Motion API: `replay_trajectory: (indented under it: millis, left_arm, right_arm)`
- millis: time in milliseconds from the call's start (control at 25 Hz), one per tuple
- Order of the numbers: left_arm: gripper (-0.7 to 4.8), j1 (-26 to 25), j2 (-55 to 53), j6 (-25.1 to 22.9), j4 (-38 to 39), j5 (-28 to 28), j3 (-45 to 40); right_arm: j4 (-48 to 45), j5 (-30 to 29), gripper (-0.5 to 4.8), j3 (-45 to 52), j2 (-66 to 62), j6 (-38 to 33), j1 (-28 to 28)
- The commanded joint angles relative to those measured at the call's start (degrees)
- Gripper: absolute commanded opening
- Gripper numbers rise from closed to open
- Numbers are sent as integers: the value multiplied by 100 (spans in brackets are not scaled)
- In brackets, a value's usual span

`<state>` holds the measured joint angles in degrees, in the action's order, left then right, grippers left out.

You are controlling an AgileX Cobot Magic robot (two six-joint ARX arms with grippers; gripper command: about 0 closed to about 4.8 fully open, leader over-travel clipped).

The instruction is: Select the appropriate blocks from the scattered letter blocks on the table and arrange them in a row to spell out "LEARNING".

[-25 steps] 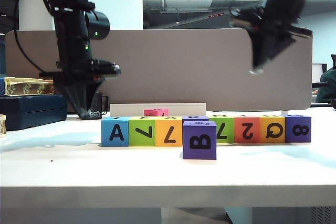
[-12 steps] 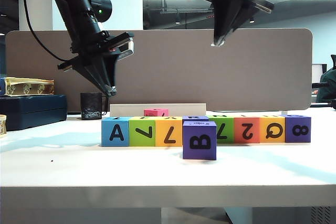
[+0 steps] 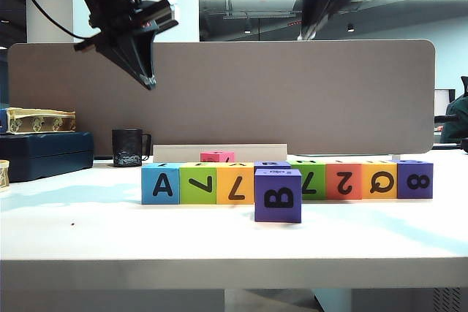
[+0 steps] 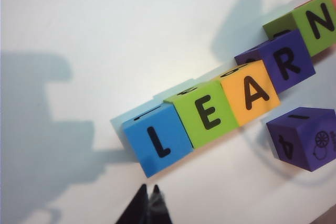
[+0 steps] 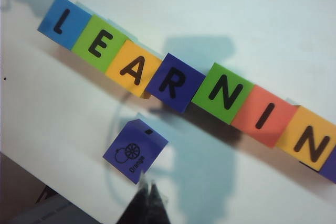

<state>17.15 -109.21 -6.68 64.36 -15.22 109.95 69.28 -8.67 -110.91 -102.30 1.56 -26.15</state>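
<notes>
A row of letter blocks (image 3: 235, 183) stands on the white table (image 3: 219, 242). From above, in the right wrist view, their tops read L (image 5: 64, 21), E (image 5: 100, 43), A (image 5: 132, 69), R (image 5: 175, 83), N (image 5: 222, 93), I (image 5: 265, 116), N (image 5: 310, 140). A loose purple block (image 3: 278, 195) sits just in front of the row, its side showing B. My left gripper (image 3: 150, 82) hangs shut and empty high above the row's left end. My right gripper (image 3: 307, 33) is also shut and empty, high above the middle.
A pink block (image 3: 217, 156) lies behind the row by a low white strip. A black mug (image 3: 128, 147) and a dark blue case (image 3: 44, 153) stand at the back left. The grey-brown partition board (image 3: 292, 93) closes off the back.
My left gripper rose from table level beside the mug to high above the row's left end. My right gripper swung left and climbed. The blocks stayed put.
</notes>
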Motion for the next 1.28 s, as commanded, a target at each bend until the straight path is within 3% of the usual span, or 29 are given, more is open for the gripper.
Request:
replay_trajectory:
  millis: [40, 280, 601, 801, 1282]
  left_arm:
    - [-6, 11, 203, -42, 114, 4, 0]
    - [-6, 122, 590, -37, 160, 55, 0]
    - [-6, 977, 1279, -363, 540, 752, -2]
    - [-6, 999, 1296, -133, 621, 745, -2]
    - [-5, 999, 1296, -146, 549, 750, 0]
  right_arm:
    - [289, 20, -2, -334, 33, -2, -13]
    - [800, 269, -2, -901, 94, -4, -13]
    - [1012, 256, -1, -999, 496, -55, -13]
    - [1019, 251, -1, -997, 516, -55, -13]
    - [986, 254, -1, -997, 514, -50, -13]
